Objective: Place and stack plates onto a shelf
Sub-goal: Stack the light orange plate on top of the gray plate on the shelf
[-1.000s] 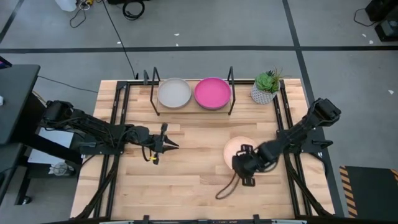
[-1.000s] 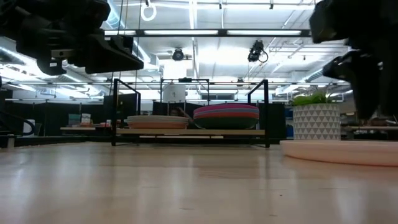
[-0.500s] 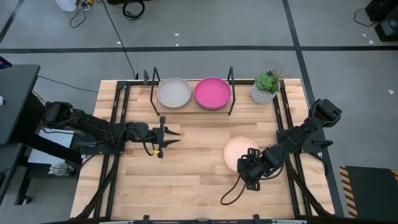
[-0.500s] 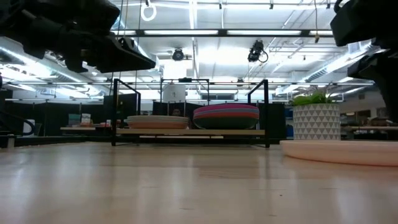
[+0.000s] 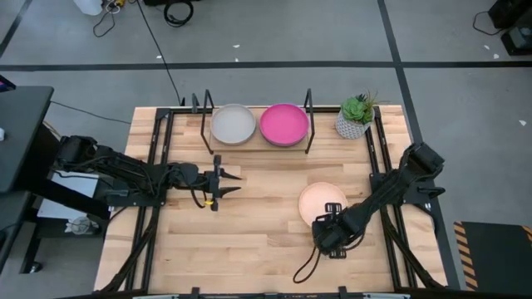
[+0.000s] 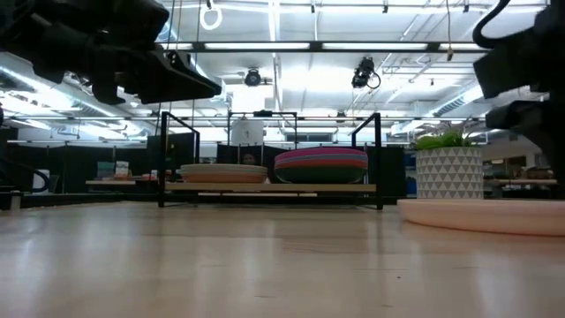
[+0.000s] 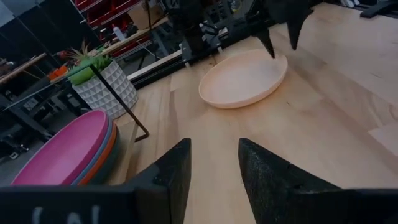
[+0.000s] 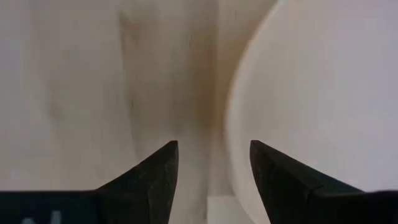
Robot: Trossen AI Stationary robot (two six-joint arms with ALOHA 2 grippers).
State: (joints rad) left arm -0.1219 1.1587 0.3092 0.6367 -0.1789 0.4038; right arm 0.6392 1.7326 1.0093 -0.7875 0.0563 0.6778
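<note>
A cream plate (image 5: 318, 202) lies flat on the desk (image 5: 249, 241), right of centre, with bare wood on its left and near sides. The right gripper (image 5: 331, 235) sits low at the plate's near edge; its fingers (image 8: 155, 174) are parted and hold nothing, and the plate's rim runs just past one of them in the right wrist view. The left gripper (image 5: 226, 184) hangs above the desk left of centre, well apart from the plate, its fingers (image 7: 171, 174) a little apart and empty.

The shelf (image 5: 258, 143) stands at the far edge. On it a grey plate (image 5: 233, 124) tops the left stack and a pink plate (image 5: 284, 124) tops the right stack, close side by side between the black uprights. A potted plant (image 5: 356, 116) stands just right of the shelf. Open desk lies between shelf and cream plate.
</note>
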